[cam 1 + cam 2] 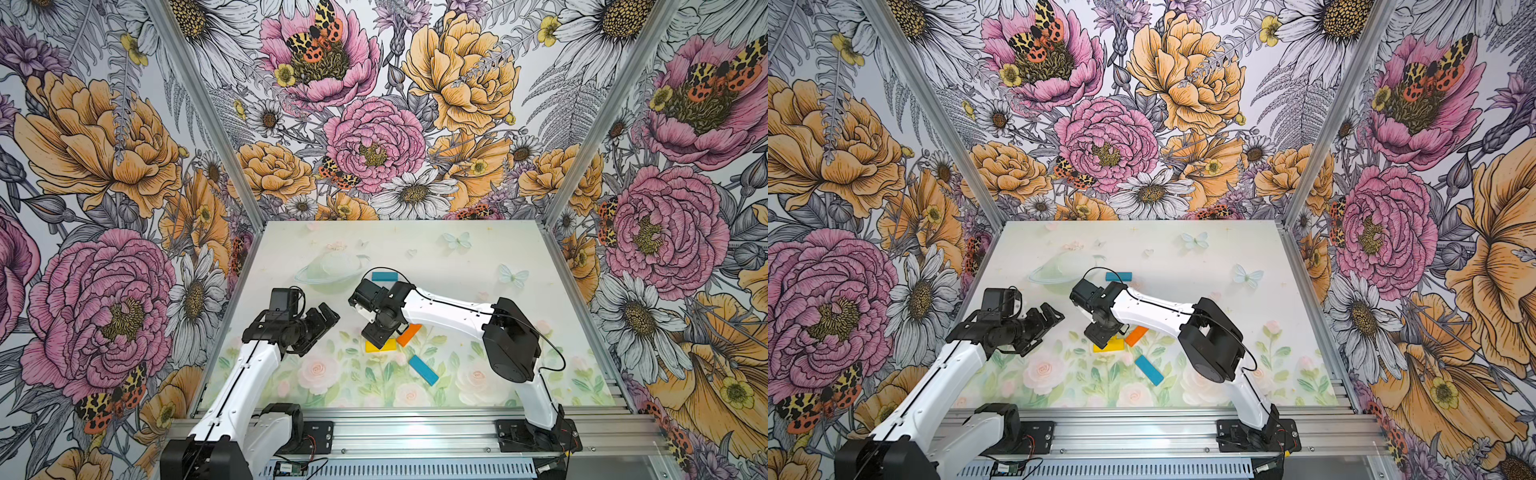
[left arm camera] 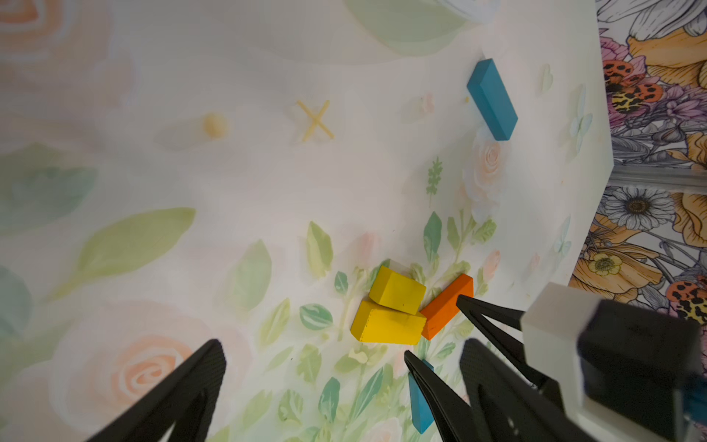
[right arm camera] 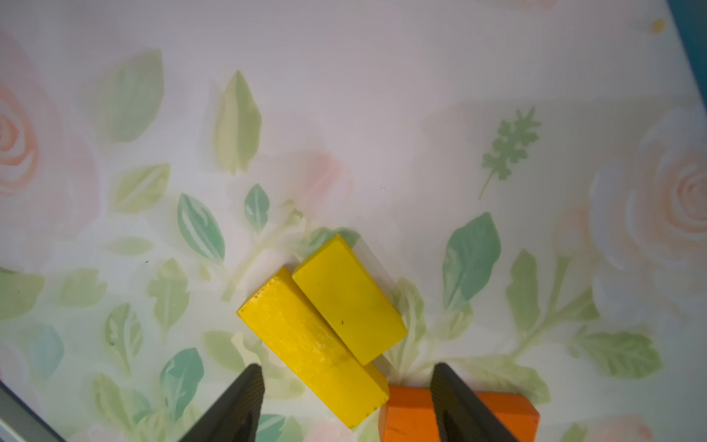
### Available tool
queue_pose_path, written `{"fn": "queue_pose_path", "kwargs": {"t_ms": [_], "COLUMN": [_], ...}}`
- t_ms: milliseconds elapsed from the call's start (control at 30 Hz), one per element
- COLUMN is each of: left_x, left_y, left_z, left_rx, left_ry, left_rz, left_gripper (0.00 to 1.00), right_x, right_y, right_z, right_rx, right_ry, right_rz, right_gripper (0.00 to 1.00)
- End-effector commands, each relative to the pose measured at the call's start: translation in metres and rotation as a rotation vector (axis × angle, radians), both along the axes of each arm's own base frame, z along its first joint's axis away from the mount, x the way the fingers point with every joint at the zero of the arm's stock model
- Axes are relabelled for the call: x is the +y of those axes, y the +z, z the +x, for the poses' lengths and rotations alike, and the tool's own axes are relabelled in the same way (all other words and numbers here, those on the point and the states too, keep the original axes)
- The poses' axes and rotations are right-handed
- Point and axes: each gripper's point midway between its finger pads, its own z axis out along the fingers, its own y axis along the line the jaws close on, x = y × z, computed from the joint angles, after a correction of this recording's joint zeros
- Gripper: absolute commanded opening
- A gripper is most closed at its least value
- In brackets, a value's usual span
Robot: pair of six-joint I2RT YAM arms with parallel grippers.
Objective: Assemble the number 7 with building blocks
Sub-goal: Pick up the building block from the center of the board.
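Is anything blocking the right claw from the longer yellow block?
Nothing lies between the right gripper and longer yellow block; the shorter yellow block lies beside it, and the orange block abuts its end under one finger.

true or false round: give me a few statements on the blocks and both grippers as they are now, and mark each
1. The shorter yellow block lies beside the longer yellow block. True.
2. The left gripper holds a block. False: it is open and empty, off to the side of the blocks.
3. The right gripper has its jaws apart, low over the end of the longer yellow block and the orange block. True.
4. Both blue blocks touch the orange block. False: the far blue block and the near blue block each lie apart from it.
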Motion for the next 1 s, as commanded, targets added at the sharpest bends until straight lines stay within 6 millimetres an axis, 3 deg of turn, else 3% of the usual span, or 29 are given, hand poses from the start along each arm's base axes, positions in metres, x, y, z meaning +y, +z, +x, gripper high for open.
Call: {"fn": "queue_pose_path", "kwargs": {"t_ms": [0, 633, 967], "left_x": [0.003, 0.015, 0.018], "left_y": [-0.011, -0.009, -0.010], "left_z": [-0.008, 0.002, 0.001], "left_rx": [0.078, 0.076, 0.072], "left_ry": [-0.011, 0.042, 0.063], "left_rz": [0.000, 0.011, 0.007], "left_gripper": [0.99, 0.99, 0.99], "right_x": [-0.004, -0.001, -0.005], "right_y": [-0.018, -0.037, -0.042], "right_z": [-0.001, 0.016, 0.006], "right_rx": [0.024, 0.126, 0.145], "right_ry": [0.035, 0.012, 0.038], "right_rz": [-0.034, 0.016, -0.003], "right_gripper": [0.72, 0.70, 0.69]}}
